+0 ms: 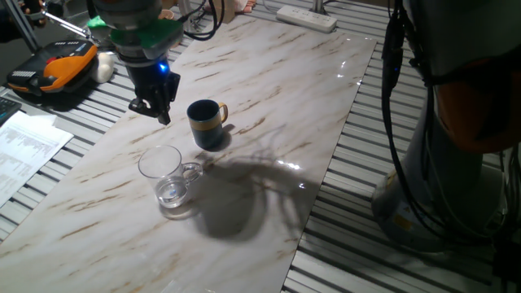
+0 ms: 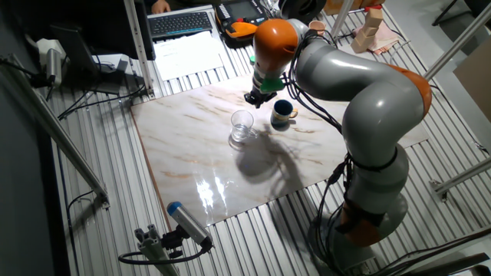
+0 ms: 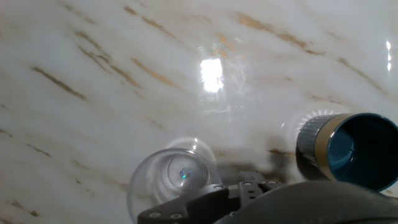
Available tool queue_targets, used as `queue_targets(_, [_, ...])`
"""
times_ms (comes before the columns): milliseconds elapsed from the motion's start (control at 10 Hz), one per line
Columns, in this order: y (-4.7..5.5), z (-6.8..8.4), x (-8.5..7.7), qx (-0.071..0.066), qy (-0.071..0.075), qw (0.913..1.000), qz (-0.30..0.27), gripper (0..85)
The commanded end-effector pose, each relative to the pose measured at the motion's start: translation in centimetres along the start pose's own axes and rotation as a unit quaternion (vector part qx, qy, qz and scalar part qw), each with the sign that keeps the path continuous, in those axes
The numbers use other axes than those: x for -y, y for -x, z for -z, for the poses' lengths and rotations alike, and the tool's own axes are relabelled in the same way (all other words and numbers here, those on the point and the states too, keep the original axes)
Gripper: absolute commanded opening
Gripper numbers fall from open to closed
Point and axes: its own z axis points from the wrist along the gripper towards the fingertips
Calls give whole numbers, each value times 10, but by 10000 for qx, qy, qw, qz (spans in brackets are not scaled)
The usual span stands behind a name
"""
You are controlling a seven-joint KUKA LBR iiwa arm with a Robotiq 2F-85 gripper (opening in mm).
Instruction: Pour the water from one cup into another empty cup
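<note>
The clear glass mug (image 1: pixel 165 174) stands upright on the marble board (image 1: pixel 277 89), with a little water (image 1: pixel 172 194) in its bottom. The dark navy mug (image 1: pixel 205 122) with a yellow-tan handle stands upright just behind and to the right of it, and its inside looks empty in the hand view (image 3: pixel 357 149). My gripper (image 1: pixel 155 110) hovers above the board, left of the navy mug and behind the glass mug. Its fingers are shut and hold nothing. The hand view looks down on the glass mug (image 3: pixel 171 177) at the lower edge. Both mugs show in the other fixed view (image 2: pixel 242 126), (image 2: pixel 281 115).
A white power strip (image 1: pixel 307 16) lies at the board's far end. An orange-and-black device (image 1: pixel 57 69) and papers (image 1: pixel 24 142) lie to the left, off the board. The arm's base (image 2: pixel 368 207) stands beside the board. A keyboard (image 2: pixel 180 23) sits behind.
</note>
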Motion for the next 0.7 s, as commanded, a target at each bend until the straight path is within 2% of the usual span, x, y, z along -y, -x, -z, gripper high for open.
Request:
queue_targets(0, [0,0,0,2,-9,10000,7,0])
queue_targets(200, [0,0,0,18,-24,10000,15,0])
queue_targets(300, [0,0,0,72,-32,10000,7,0])
queue_targets(400, [0,0,0,92,-122,9999,67,0])
queue_targets(500, [0,0,0,146,27,9998,138,0])
queue_targets(600, [0,0,0,131,48,9995,268,0])
